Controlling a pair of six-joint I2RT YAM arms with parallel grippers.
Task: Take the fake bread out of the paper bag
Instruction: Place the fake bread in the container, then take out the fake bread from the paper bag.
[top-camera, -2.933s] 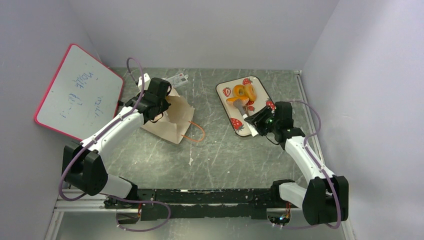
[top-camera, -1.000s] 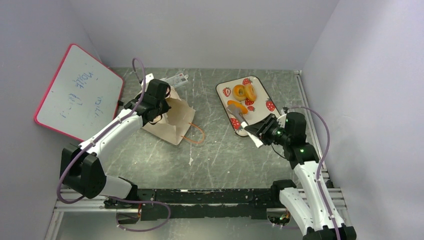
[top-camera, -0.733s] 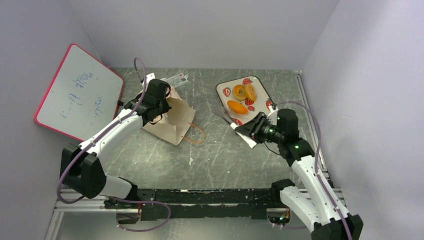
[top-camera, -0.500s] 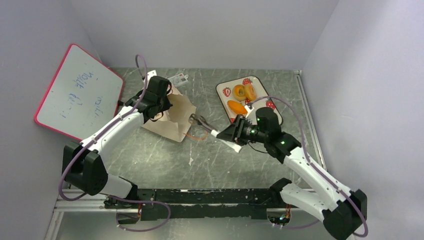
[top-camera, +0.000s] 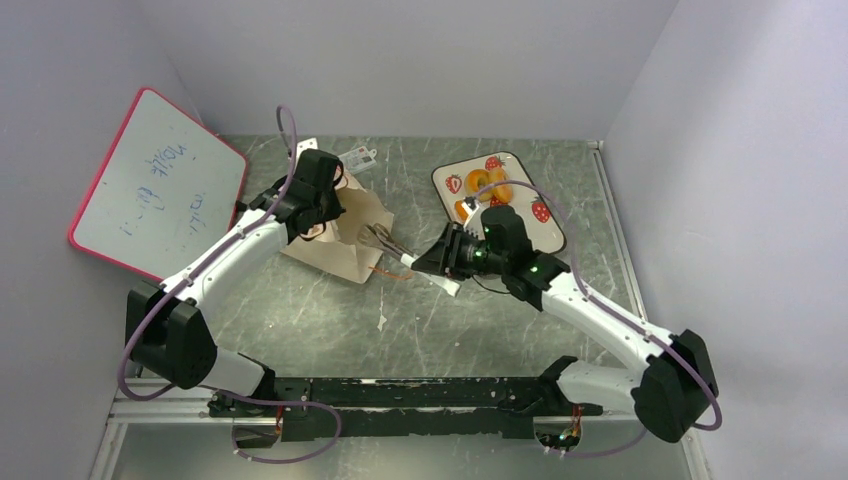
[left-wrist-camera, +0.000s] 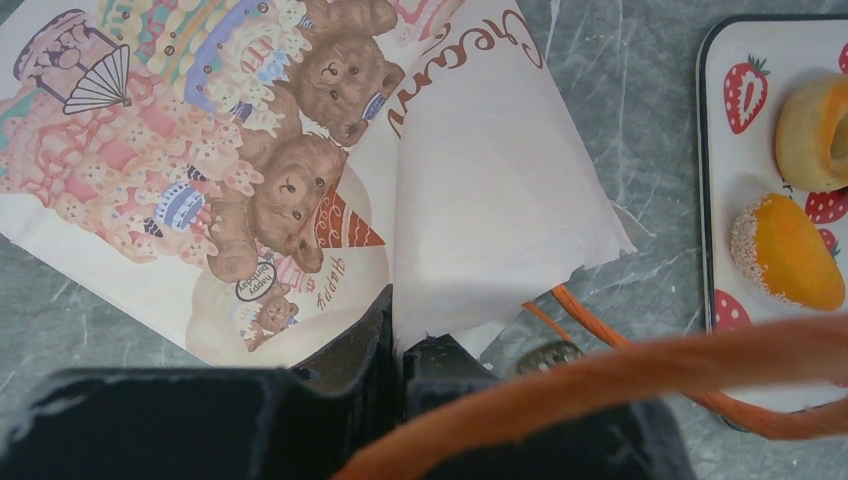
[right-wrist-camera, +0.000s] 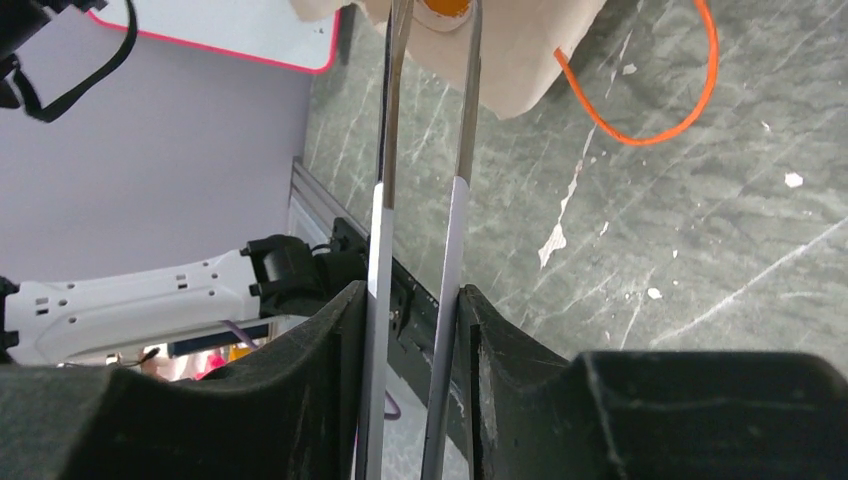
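Observation:
The paper bag (top-camera: 345, 240) lies on its side at the left, its bear print (left-wrist-camera: 290, 190) facing up. My left gripper (top-camera: 322, 218) is shut on the bag's edge (left-wrist-camera: 400, 345), and an orange cord handle (left-wrist-camera: 650, 370) crosses close to that camera. My right gripper (top-camera: 447, 262) is shut on metal tongs (top-camera: 388, 243), whose two arms (right-wrist-camera: 383, 220) reach the bag's mouth. An orange piece of fake bread (right-wrist-camera: 442, 8) shows between the tong tips inside the bag. More fake bread sits on the strawberry tray (top-camera: 545, 222): ring pieces (top-camera: 481, 184) and a loaf (left-wrist-camera: 785, 250).
A pink-rimmed whiteboard (top-camera: 155, 185) leans against the left wall. A small white tag (top-camera: 356, 155) lies behind the bag. The bag's other orange handle (right-wrist-camera: 665, 115) loops out on the table in front of the bag. Grey walls close in on three sides.
My right arm has swung left from the tray to the bag's mouth, carrying the tongs; the loaf stays on the tray. My left gripper has kept its hold on the bag.

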